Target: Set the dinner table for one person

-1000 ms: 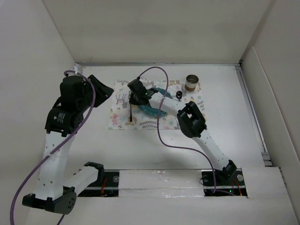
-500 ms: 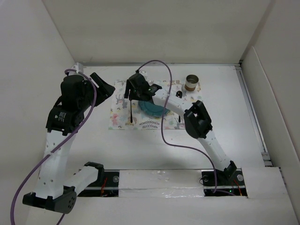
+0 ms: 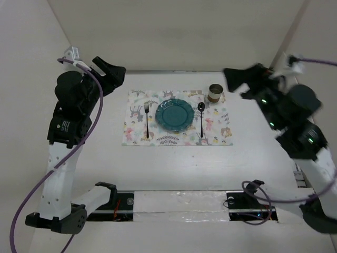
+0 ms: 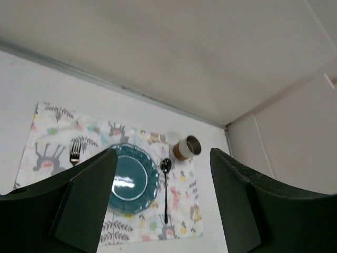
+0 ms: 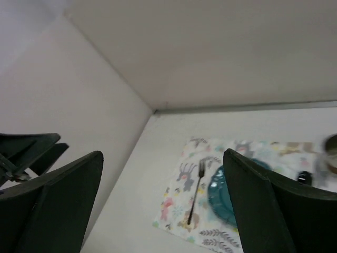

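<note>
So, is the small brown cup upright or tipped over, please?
Upright: the small brown cylindrical cup shows its round open mouth from above.

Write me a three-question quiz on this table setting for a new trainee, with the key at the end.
1. True or false: in the top view, the fork lies to the right of the plate.
2. Where does the cup stand? A: on the plate. B: at the far right corner of the placemat. C: beside the arm bases.
3. Short answer: what do the left gripper and the right gripper hold?

Key
1. False; it lies to the left of the plate.
2. B.
3. Nothing; both are open, away from the setting.
</note>
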